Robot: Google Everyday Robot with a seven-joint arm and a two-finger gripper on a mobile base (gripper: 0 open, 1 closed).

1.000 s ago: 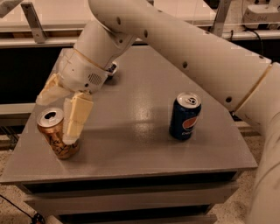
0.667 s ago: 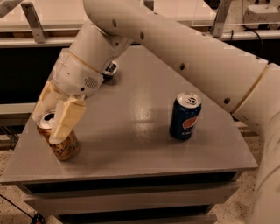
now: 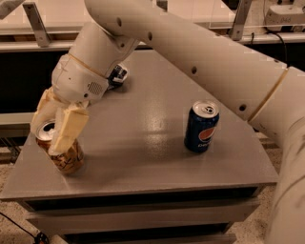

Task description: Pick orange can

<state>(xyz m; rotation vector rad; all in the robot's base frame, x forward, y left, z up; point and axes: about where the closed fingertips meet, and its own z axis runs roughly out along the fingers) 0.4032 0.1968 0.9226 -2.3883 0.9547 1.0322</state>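
Two cans are seen on the grey table [image 3: 143, 162]: the orange can [image 3: 66, 159], at a near corner, is clamped up top by the gripper [image 3: 47, 136]; the blue can [image 3: 201, 127] is parked well apart.

Robotics lab or test workshop, judging by the fittings.
- Grey flat-topped work table [image 3: 143, 143] with tiered ledges beneath. Cream two-finger gripper [image 3: 47, 138] low over its near corner at the view's left.
- Behind the gripper: long pale bench [image 3: 28, 45] with grey metal frame struts [image 3: 37, 21].
- Far right of the gripper, at the back: white boxy device [image 3: 286, 14] with thin black cable [image 3: 284, 45].
- Below the gripper: speckled floor [image 3: 14, 221] with loose black cord [image 3: 19, 225].
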